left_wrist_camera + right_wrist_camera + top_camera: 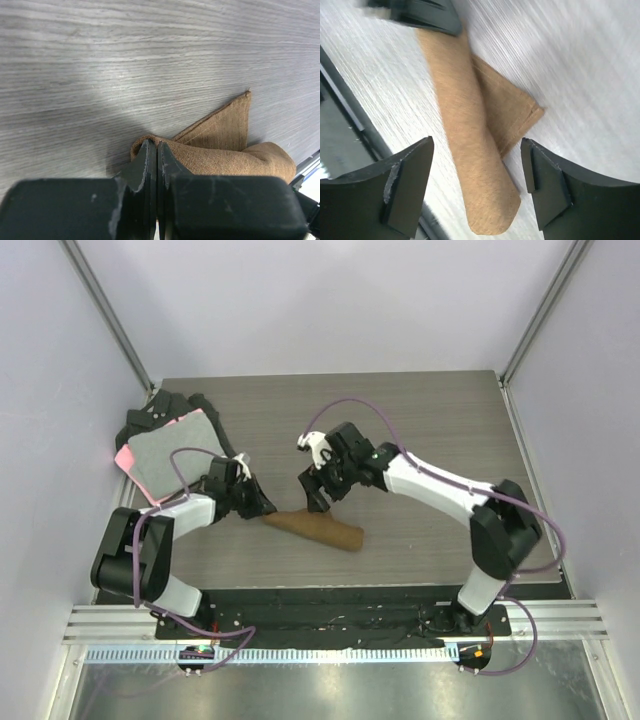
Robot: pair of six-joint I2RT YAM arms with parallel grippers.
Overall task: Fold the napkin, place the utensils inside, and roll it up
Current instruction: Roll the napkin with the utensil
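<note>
Napkin [313,527], rolled, is lying near the front of the table [420,420], one corner sticking out; left gripper [262,508] is pressing its jaws together at the roll's left end, seemingly steadying it, while right gripper [316,495] is hovering spread above, gripping nothing.
</note>
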